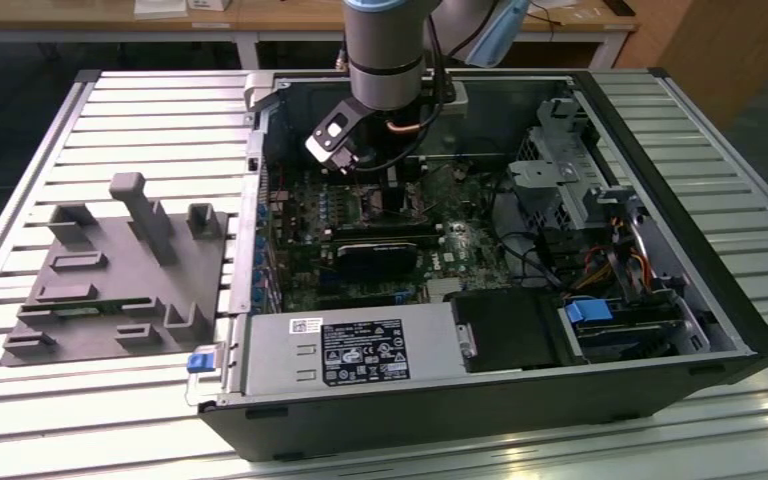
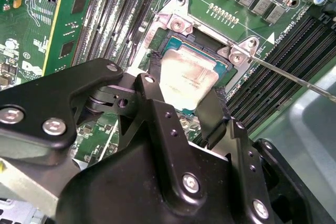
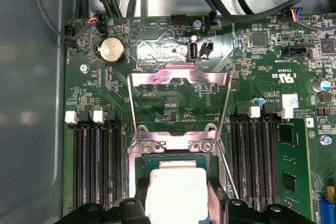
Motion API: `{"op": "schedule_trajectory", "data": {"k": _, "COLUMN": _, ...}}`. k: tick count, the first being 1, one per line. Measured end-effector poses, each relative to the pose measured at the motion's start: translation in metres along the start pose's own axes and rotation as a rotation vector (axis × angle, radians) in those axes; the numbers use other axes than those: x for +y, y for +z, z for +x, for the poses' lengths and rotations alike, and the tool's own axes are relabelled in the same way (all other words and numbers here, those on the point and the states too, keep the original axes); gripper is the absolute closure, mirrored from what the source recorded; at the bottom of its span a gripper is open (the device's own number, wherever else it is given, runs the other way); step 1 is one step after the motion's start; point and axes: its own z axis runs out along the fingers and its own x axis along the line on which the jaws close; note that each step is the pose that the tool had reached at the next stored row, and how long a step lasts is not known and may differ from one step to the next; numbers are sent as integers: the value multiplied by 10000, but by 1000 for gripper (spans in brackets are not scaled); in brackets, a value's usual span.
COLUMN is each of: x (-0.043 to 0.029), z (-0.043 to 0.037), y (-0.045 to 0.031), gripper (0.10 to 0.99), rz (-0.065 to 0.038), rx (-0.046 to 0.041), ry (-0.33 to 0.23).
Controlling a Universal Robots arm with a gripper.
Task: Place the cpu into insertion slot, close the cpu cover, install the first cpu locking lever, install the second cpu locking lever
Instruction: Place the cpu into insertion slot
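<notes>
**Chip at the socket, cover open**

My black two-fingered gripper is closed on the small square silver-grey cpu, one finger on each of two opposite edges. It holds the chip at the square, silver-rimmed insertion slot on the green motherboard. I cannot tell whether it is fully seated. Placement is the step in hand, and I judge it calls for a level, square chip. The first wrist view shows the thin silver cpu cover swung open, and the second wrist view shows a thin metal lever rod lying aside.

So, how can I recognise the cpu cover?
In the first wrist view, find the green motherboard, then the black memory slots on both sides. Hinged between them, the cpu cover is the thin silver frame, swung open, with a large central window.
</notes>
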Motion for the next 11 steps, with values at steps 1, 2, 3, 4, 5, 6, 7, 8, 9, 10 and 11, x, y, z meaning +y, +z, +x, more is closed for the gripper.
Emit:
{"op": "schedule_trajectory", "data": {"k": 1, "x": 0, "z": 0, "y": 0, "gripper": 557, "rz": 0, "rx": -1, "ry": 0}}
{"op": "schedule_trajectory", "data": {"k": 2, "x": 0, "z": 0, "y": 0, "gripper": 557, "rz": 0, "rx": -1, "ry": 0}}
{"op": "schedule_trajectory", "data": {"k": 3, "x": 0, "z": 0, "y": 0, "gripper": 557, "rz": 0, "rx": -1, "ry": 0}}
{"op": "schedule_trajectory", "data": {"k": 4, "x": 0, "z": 0, "y": 0, "gripper": 557, "rz": 0, "rx": -2, "ry": 0}}
{"op": "schedule_trajectory", "data": {"k": 5, "x": 0, "z": 0, "y": 0, "gripper": 557, "rz": 0, "rx": -2, "ry": 0}}
{"op": "schedule_trajectory", "data": {"k": 6, "x": 0, "z": 0, "y": 0, "gripper": 545, "rz": 0, "rx": -2, "ry": 0}}
{"op": "schedule_trajectory", "data": {"k": 7, "x": 0, "z": 0, "y": 0, "gripper": 545, "rz": 0, "rx": -3, "ry": 0}}
{"op": "schedule_trajectory", "data": {"k": 8, "x": 0, "z": 0, "y": 0, "gripper": 482, "rz": 0, "rx": -3, "ry": 0}}
{"op": "schedule_trajectory", "data": {"k": 9, "x": 0, "z": 0, "y": 0, "gripper": 482, "rz": 0, "rx": -3, "ry": 0}}
{"op": "schedule_trajectory", "data": {"k": 10, "x": 0, "z": 0, "y": 0, "gripper": 482, "rz": 0, "rx": -4, "ry": 0}}
{"op": "schedule_trajectory", "data": {"k": 11, "x": 0, "z": 0, "y": 0, "gripper": 482, "rz": 0, "rx": -4, "ry": -1}}
